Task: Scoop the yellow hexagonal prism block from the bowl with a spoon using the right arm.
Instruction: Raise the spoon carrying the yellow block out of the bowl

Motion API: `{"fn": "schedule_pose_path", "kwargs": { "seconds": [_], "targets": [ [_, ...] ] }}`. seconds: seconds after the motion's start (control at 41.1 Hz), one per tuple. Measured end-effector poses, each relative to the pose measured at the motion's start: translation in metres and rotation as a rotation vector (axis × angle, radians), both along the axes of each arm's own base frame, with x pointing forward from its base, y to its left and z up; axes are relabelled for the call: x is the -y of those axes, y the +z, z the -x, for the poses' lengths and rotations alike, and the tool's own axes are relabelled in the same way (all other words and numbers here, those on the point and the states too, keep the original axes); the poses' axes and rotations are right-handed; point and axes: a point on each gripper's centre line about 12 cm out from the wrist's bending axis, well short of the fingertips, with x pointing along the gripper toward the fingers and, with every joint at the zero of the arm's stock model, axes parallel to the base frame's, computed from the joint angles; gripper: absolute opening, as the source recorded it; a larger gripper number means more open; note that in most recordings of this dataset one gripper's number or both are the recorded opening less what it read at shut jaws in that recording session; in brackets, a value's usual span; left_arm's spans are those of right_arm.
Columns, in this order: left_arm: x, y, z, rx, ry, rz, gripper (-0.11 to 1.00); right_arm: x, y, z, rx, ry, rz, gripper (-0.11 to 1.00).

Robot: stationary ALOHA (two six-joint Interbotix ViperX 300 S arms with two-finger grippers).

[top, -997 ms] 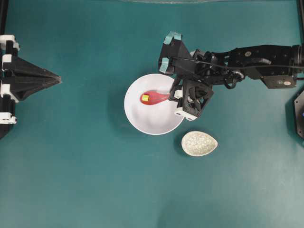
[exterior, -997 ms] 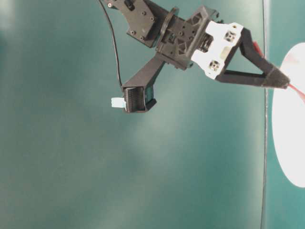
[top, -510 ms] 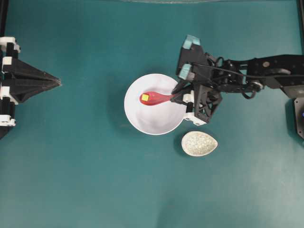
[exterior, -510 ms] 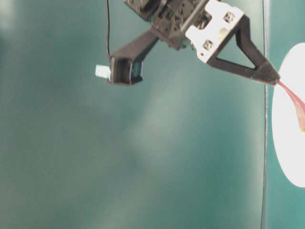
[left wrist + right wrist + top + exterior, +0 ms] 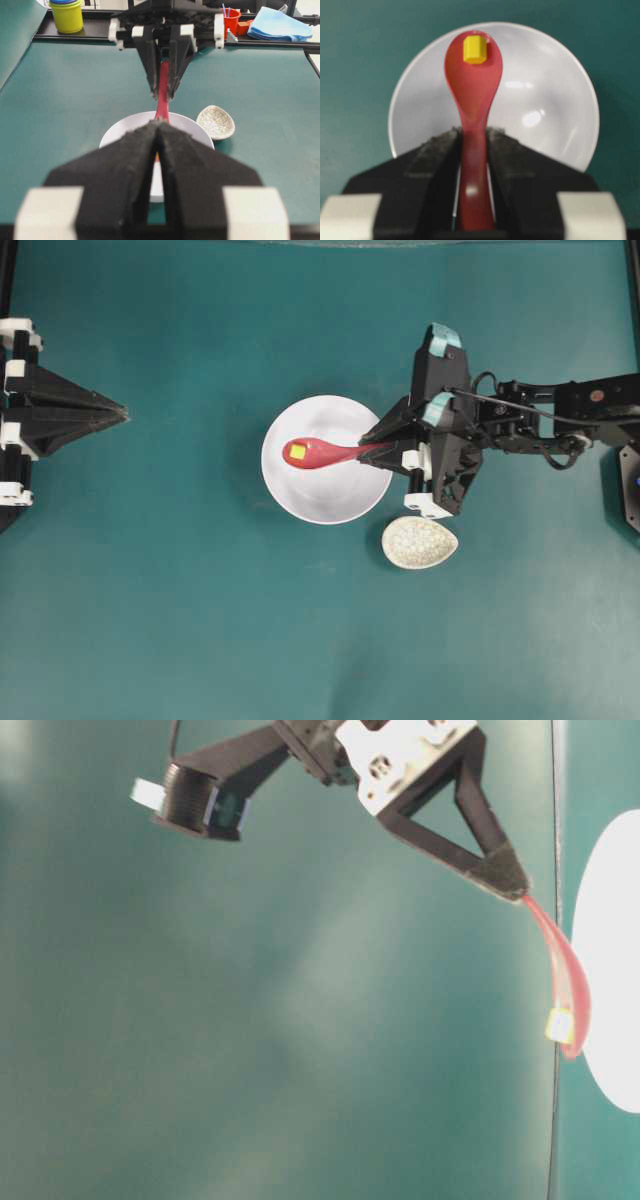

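Spreading across every view is a teal table (image 5: 200,590). The right arm (image 5: 540,420) reaches in from the right edge of the overhead view toward the middle. The left arm sits parked at the left edge, well apart from the dishes; its gripper (image 5: 120,413) has the fingers pressed together, only a thin slit showing between them in the left wrist view.

The white bowl (image 5: 300,500) stands near the centre of the table. Just beside it, lower right, lies a small speckled rest (image 5: 420,542).

The right gripper (image 5: 372,448) pinches the handle of the red spoon (image 5: 318,452), a pad on either side as the right wrist view shows. The spoon lies level over the bowl, scoop toward the bowl's left side and lifted off its floor.

The yellow block (image 5: 297,451) sits in the scoop, near its far tip, riding above the bowl.
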Motion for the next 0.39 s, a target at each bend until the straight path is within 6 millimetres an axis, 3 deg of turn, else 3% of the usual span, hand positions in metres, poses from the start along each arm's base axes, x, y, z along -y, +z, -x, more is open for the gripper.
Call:
{"fn": "schedule_pose_path", "kwargs": {
  "seconds": [0.389],
  "targets": [
    [0.000,0.000,0.000,-0.003,0.002,0.002,0.05,-0.003,0.041,0.017,0.075,0.040,0.043,0.24]
  ]
}}
